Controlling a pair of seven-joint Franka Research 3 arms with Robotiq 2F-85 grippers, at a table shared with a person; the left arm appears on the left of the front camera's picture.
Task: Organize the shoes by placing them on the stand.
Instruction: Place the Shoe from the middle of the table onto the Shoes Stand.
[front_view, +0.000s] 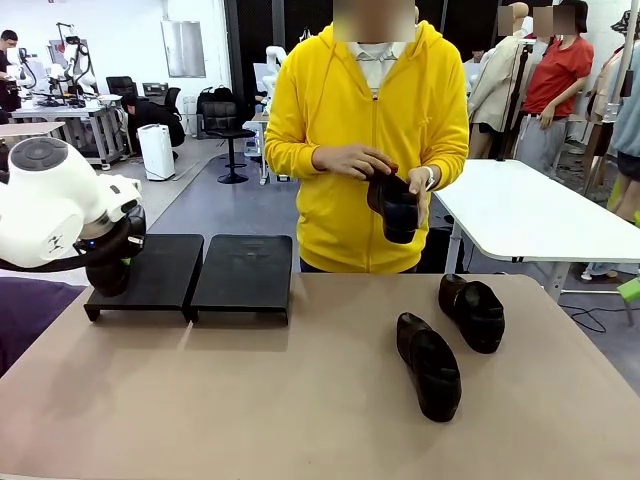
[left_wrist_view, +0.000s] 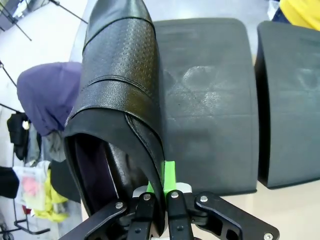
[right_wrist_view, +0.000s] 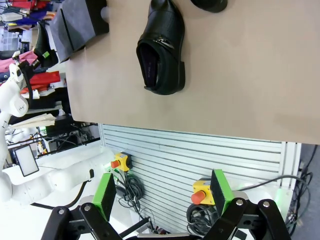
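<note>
LEFT: My left pincer (left_wrist_view: 159, 196) is pressed tight on the heel rim of a black shoe (left_wrist_view: 117, 95). Its toe points to 12 o'clock along the 9 o'clock edge of the left tray (left_wrist_view: 205, 105), and the right tray (left_wrist_view: 290, 100) sits just beside that tray at 3 o'clock. The stand (front_view: 245, 275) is at the table's 10 o'clock.

RIGHT: My right pincer (right_wrist_view: 162, 192) hangs spread and empty off the table (right_wrist_view: 240, 75) edge, with the near shoe (right_wrist_view: 162, 47) at its 12 o'clock. The far shoe (front_view: 472, 312) lies close by, at the table's 3 o'clock. At 12 o'clock a person (front_view: 370, 130) holds a fourth shoe (front_view: 398, 208) in both hands.
</note>
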